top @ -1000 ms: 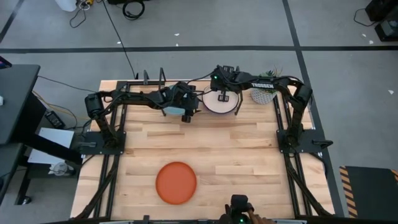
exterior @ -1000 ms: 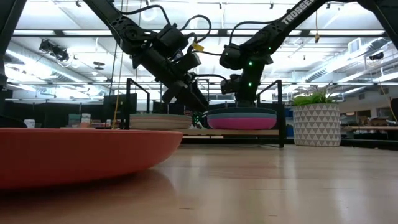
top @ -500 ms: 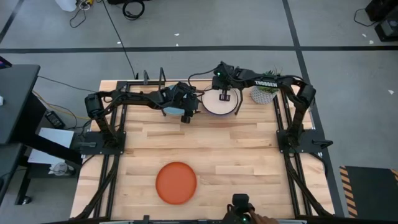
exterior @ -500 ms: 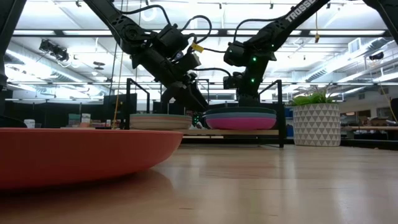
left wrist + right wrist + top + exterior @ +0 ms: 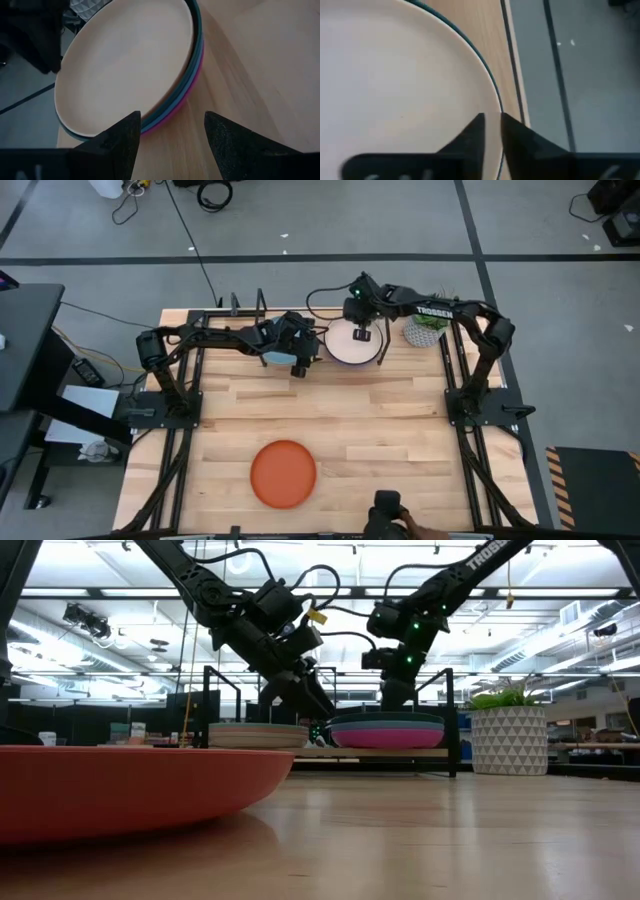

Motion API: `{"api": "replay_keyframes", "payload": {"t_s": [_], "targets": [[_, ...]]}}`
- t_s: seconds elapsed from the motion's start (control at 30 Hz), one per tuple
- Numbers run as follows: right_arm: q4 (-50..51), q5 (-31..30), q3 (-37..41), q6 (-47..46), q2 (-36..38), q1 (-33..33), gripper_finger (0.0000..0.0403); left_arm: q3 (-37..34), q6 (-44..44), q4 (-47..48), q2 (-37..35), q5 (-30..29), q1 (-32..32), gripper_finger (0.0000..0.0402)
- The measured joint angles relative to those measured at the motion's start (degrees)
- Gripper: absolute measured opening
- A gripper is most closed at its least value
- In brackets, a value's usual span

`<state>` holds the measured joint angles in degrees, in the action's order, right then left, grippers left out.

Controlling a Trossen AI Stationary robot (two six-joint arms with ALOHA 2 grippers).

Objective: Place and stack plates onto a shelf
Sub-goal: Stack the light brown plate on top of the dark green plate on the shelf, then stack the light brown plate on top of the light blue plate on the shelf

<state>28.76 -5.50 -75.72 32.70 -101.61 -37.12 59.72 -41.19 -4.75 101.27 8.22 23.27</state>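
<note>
The shelf (image 5: 330, 752) stands at the table's far edge and carries two stacks of plates. The right stack (image 5: 388, 730) has pink at the bottom, then blue, dark teal and a cream plate (image 5: 345, 347) on top. The left stack (image 5: 258, 734) is topped by a light teal plate (image 5: 268, 352). An orange plate (image 5: 283, 473) lies flat on the table near the near edge. My right gripper (image 5: 491, 119) hovers just above the cream plate's rim (image 5: 492, 95), its fingers only narrowly apart. My left gripper (image 5: 171, 120) hangs open between the two stacks, facing the right stack (image 5: 175, 107).
A potted green plant (image 5: 508, 735) in a white patterned pot stands right of the shelf. Thin black shelf posts (image 5: 452, 720) rise at the shelf's ends. The wide tabletop (image 5: 380, 430) stretches between the shelf and the orange plate.
My right gripper has risen off the top of the right stack and drawn slightly toward the table's far edge. The cream plate has stayed lying on the stack. My left arm has kept still.
</note>
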Motion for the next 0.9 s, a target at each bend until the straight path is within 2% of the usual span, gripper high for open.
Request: {"api": "replay_keyframes", "payload": {"t_s": [0.17, 0.33, 0.63, 0.9], "targets": [[-1.5, 2.4, 0.0, 0.6, -0.5, -1.4, 0.0123, 0.0, 0.4, 0.0, 0.0, 1.0, 0.0, 0.0226], [-1.6, 4.1, 0.0, 3.1, -1.0, -1.7, 0.0139, 0.0, 0.4, 0.0, 0.0, 1.1, 0.0, 0.0226], [-2.6, 5.2, 0.0, 3.5, -3.1, -2.1, 0.0096, 0.0, 1.1, 0.2, 0.0, 1.1, 0.0, 0.0226], [-1.8, 5.2, 0.0, 4.4, -3.2, -2.4, 0.0015, 0.0, 1.1, 0.3, 0.0, 1.1, 0.0, 0.0226]]}}
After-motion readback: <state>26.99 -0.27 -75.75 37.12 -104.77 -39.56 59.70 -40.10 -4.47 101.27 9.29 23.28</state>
